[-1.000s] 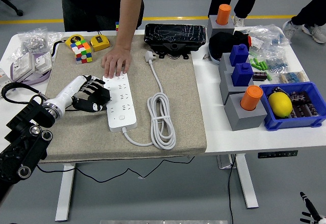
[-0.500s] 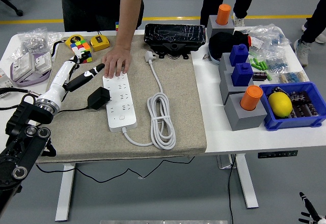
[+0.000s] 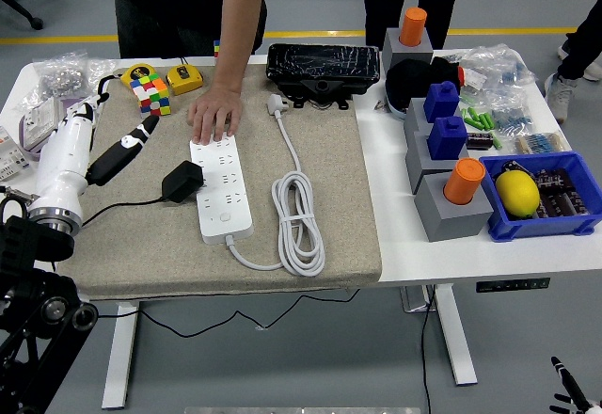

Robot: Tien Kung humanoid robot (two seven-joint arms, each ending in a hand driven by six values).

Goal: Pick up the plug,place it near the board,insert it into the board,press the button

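The black plug (image 3: pixel 182 181) lies on the beige mat (image 3: pixel 329 151), against the left edge of the white power strip (image 3: pixel 222 188), with its black cable trailing off to the left. My left hand (image 3: pixel 132 141) hovers to the left of the plug and apart from it, fingers stretched out and holding nothing. A person's hand (image 3: pixel 214 113) presses flat on the strip's far end. The strip's own white cord (image 3: pixel 299 216) lies coiled to its right. Only fingertips of my right hand (image 3: pixel 567 395) show at the bottom right corner.
A Rubik's cube (image 3: pixel 149 91) and yellow tape measures (image 3: pixel 184 79) sit at the mat's far left. A black case (image 3: pixel 323 64) lies on the mat's back right corner. Grey blocks with blue and orange pegs (image 3: pixel 451 188) and a blue bin (image 3: pixel 550 216) holding a lemon stand on the right.
My left hand let go of the black plug, opened, and drew back left and upward. The plug stays beside the strip. The person's hand has not moved.
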